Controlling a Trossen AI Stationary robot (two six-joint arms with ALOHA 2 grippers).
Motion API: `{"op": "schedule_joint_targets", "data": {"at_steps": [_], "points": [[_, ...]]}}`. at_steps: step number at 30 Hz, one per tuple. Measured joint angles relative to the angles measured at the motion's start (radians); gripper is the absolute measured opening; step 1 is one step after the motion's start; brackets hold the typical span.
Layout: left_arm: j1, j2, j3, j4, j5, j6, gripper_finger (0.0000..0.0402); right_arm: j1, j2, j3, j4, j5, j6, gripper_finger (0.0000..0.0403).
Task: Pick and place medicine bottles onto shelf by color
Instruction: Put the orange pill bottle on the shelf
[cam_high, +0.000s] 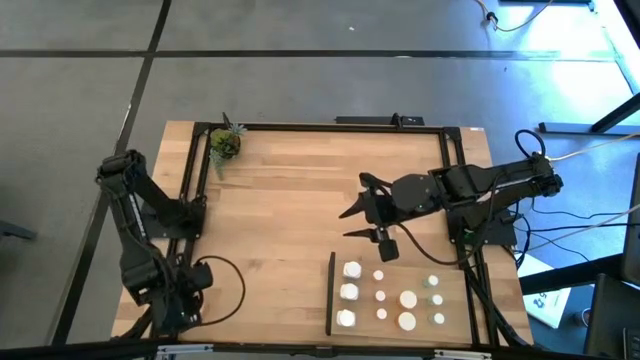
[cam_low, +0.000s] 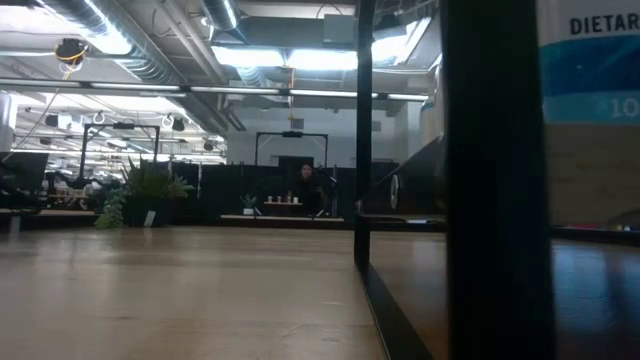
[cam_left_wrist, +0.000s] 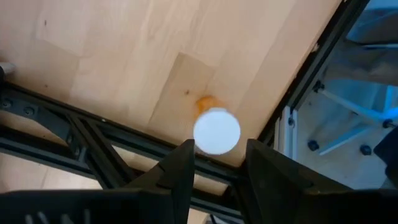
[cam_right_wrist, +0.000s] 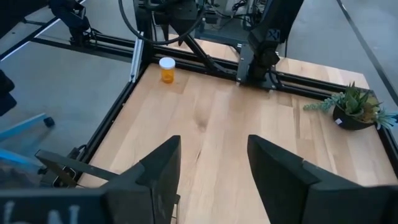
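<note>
An orange medicine bottle with a white cap (cam_left_wrist: 216, 130) stands upright on the table's near left corner (cam_right_wrist: 166, 68). My left gripper (cam_left_wrist: 219, 155) hangs open above it, pointing down, one finger on each side of the cap and clear of it; in the high view the arm (cam_high: 185, 290) hides the bottle. Several white bottles (cam_high: 380, 296), and some pale green ones with white caps, stand on the shelf (cam_high: 395, 260) at the near right. My right gripper (cam_high: 353, 223) hovers open over the table's middle, with nothing between its fingers (cam_right_wrist: 211, 180).
A small potted plant (cam_high: 225, 143) sits at the far left corner. Black frame rails (cam_high: 190, 180) run along the table's edges, close to the orange bottle. The shelf's black upright strip (cam_high: 330, 295) bounds its left side. A printed box (cam_low: 590, 110) stands at the low view's right.
</note>
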Motion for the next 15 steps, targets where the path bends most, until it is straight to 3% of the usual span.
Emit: {"op": "schedule_joint_targets", "data": {"at_steps": [11,15], "points": [[-0.011,0.0,0.0,0.004,-0.022,0.004,0.0137,0.0,0.001,0.0,-0.004,-0.004,-0.006,0.0188],[-0.011,0.0,0.0,0.003,-0.054,0.036,0.0137,0.0,0.002,-0.001,-0.015,-0.064,-0.06,0.0188]]}}
